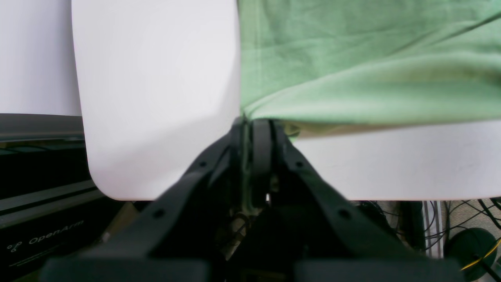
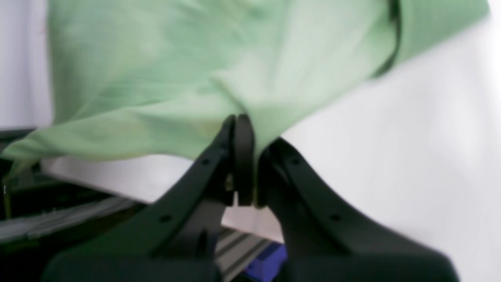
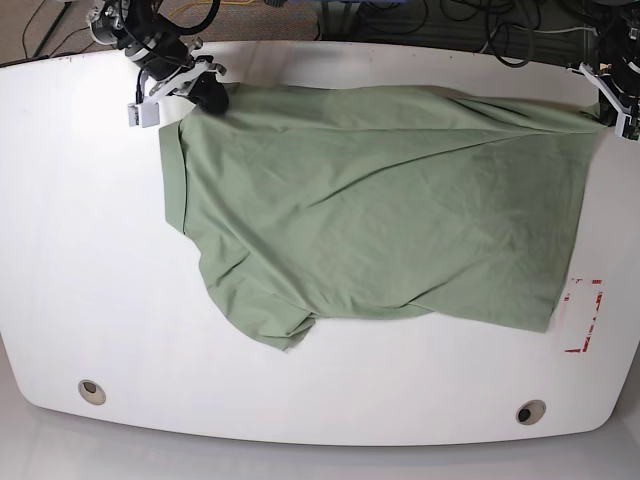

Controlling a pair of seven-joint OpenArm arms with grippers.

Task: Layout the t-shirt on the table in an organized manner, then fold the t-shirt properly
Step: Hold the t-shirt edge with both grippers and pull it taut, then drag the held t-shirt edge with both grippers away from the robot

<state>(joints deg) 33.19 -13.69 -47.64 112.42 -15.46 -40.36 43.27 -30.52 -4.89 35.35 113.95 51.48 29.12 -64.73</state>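
The pale sage-green t-shirt [image 3: 380, 210] lies spread across the white table [image 3: 90, 250], wrinkled, with its far edge lifted at both top corners. My left gripper [image 1: 254, 123] is shut on the t-shirt [image 1: 352, 70] at its corner, seen at the base view's far right [image 3: 607, 112]. My right gripper [image 2: 244, 127] is shut on the t-shirt [image 2: 176, 78] at the other corner, at the base view's upper left [image 3: 205, 95]. A sleeve is bunched at the shirt's near left.
Two round grommet holes [image 3: 91, 391] [image 3: 530, 411] sit near the table's front edge. A red-marked rectangle [image 3: 585, 315] lies at the right, just beside the shirt's hem. Cables and dark equipment lie beyond the table's far edge [image 3: 400, 20].
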